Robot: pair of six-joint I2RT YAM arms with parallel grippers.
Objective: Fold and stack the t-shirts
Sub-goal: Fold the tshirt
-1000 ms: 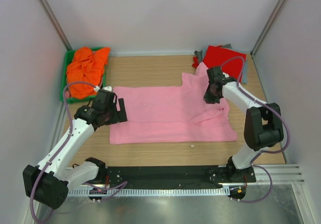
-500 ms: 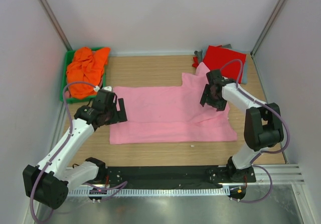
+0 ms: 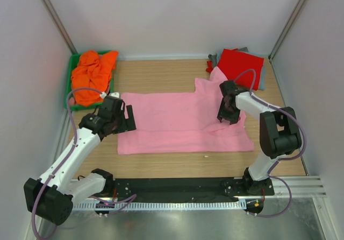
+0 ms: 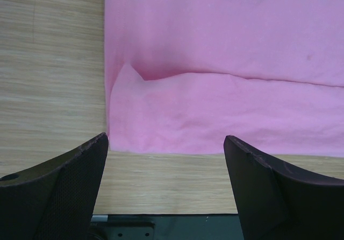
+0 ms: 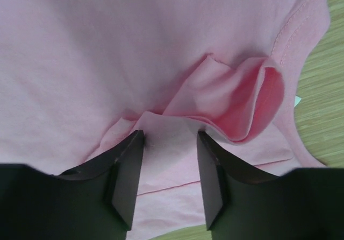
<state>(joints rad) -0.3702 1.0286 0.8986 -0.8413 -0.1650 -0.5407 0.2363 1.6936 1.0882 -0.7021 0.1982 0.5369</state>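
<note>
Pink t-shirt (image 3: 183, 124) lies on the table (image 3: 161, 73), bunched at three o'clock.
Right tool (image 5: 169, 138) sits narrow astride a pleat, grip unclear; left tool (image 4: 165, 139) gapes wide at nine. A lopsided pull could crumple it.

Arms (image 3: 67, 162): white links, blk joints + jaws, purple cables.

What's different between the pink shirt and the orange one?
The pink t-shirt lies spread out on the wooden table; the orange t-shirt sits crumpled in a green bin. The pink t-shirt is pale, the orange t-shirt bright. Both are plain, single-colour cloth.
</note>
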